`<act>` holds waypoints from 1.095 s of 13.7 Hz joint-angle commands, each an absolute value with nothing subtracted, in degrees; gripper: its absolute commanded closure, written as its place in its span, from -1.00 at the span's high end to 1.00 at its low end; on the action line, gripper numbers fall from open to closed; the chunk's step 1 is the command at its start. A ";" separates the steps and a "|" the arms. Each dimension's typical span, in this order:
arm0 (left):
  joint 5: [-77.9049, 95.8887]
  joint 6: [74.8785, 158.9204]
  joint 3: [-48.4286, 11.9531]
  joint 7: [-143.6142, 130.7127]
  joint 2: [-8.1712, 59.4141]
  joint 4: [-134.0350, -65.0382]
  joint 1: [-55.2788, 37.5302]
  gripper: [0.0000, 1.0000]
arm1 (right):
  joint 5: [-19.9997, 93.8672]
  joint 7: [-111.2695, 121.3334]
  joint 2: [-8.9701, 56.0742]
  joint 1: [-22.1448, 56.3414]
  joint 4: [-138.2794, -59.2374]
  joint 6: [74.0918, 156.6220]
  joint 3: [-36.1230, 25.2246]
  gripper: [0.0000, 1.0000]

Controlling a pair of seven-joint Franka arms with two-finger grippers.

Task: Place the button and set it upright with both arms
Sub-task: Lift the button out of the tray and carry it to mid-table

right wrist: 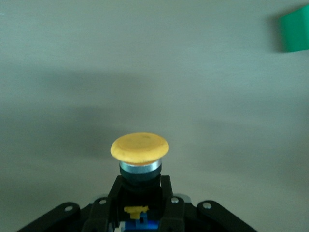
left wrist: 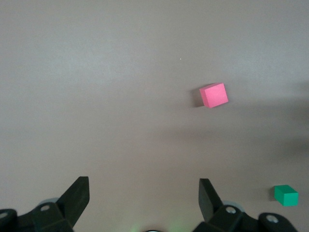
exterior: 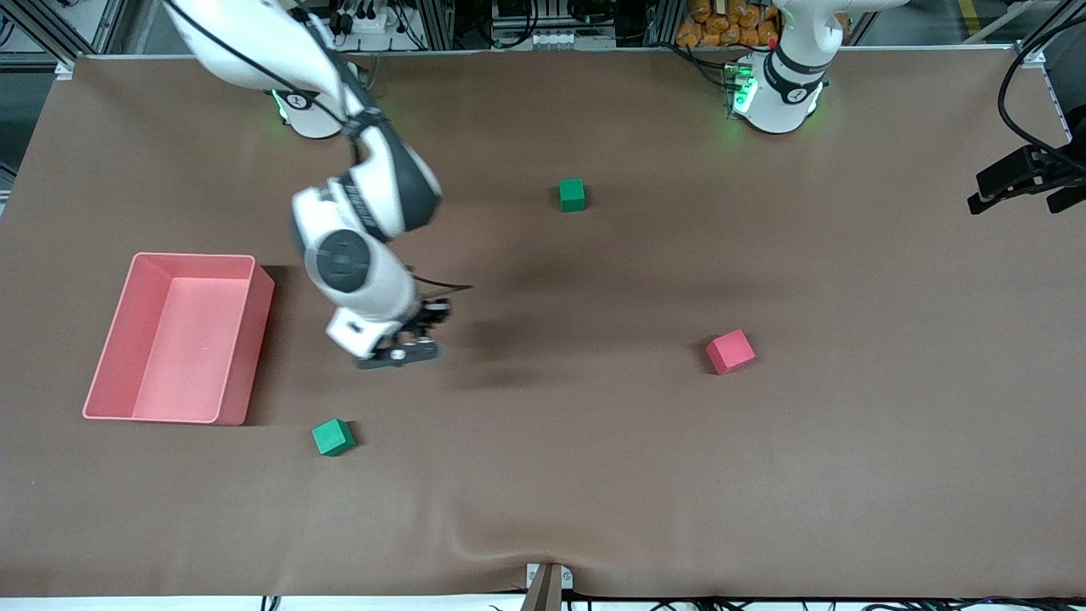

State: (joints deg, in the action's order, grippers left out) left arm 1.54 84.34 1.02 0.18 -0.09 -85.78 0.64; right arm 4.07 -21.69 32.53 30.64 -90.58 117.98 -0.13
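My right tool [exterior: 405,348] is clenched on the small push-button with the round orange cap and black-and-blue body [right wrist: 139,162]. In the right wrist view the body sits between the fingers and the cap projects clear of the fingertips, so the button's long axis runs along the tool's own axis. The tool hangs low over the brown counter [exterior: 594,475], between the pink rectangular plastic bin [exterior: 246,339] and the red foam cube [exterior: 730,351]. The coming move turns on this axis: I judge it must end vertical, cap up, before release.

My left tool [left wrist: 144,193] is released, fingers spread wide, and waits high over the counter. Its base and fingers show in the front view. The right arm is therefore the nearer one.

One green foam cube [exterior: 333,437] lies near, closer to the front camera. Another green cube [exterior: 572,194] lies well apart, toward the bases. Nothing stands directly beneath the button.
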 commanded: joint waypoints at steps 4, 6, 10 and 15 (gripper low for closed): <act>1.58 83.41 0.79 1.41 0.09 -85.25 0.70 1.00 | 6.85 -31.45 44.90 38.04 -79.54 126.10 -0.88 -0.62; 1.58 83.41 0.70 1.49 0.09 -85.25 0.88 1.00 | 7.47 -34.27 47.80 40.16 -77.62 129.54 -0.88 -0.62; 1.58 83.41 0.70 1.49 0.09 -85.25 0.88 1.00 | 7.30 -37.69 55.36 44.55 -67.43 129.73 -1.05 -0.53; 1.67 83.41 0.62 1.49 0.26 -85.25 0.62 1.00 | 6.33 -37.71 56.34 46.23 -67.59 129.64 -1.23 0.70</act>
State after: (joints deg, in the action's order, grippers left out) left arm 1.54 84.22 0.81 0.22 0.08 -85.83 0.55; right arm 6.21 -37.41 55.07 45.82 -70.16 130.58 -0.35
